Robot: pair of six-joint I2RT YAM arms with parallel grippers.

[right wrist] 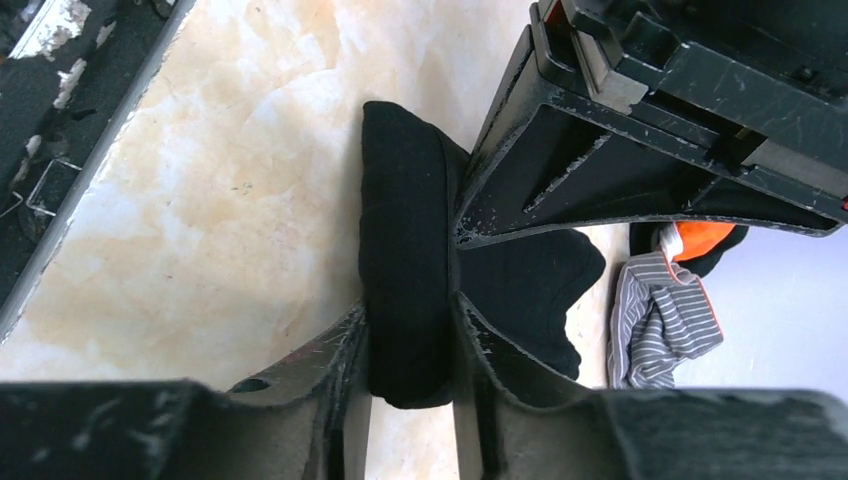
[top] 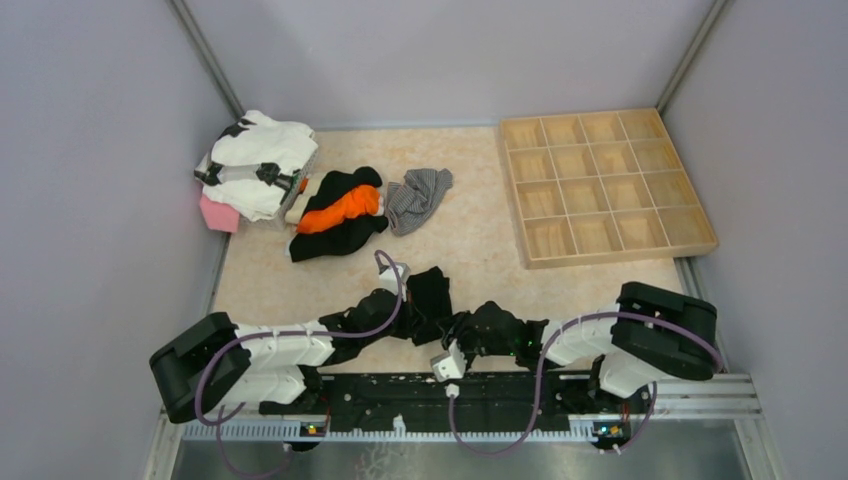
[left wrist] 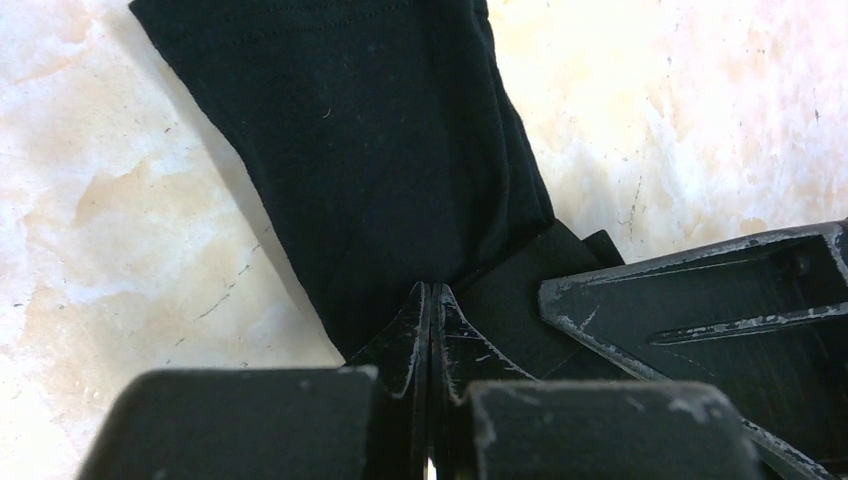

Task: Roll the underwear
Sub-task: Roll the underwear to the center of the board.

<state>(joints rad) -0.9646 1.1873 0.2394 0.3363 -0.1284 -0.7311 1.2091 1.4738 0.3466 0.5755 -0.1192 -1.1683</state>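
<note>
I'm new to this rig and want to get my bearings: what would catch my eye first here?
Both arms meet on the black underwear at the near middle of the table: the left claw pinches its edge, and the right claw clamps a thick fold. Farther back lie a bright orange-and-black garment and the grey striped underwear, with a wooden grid tray at far right.

Beige marbled desk (top: 480,240), plain pale grey-lilac walls (top: 440,50) on three sides, aluminium rail (top: 720,395) along near edge.
</note>
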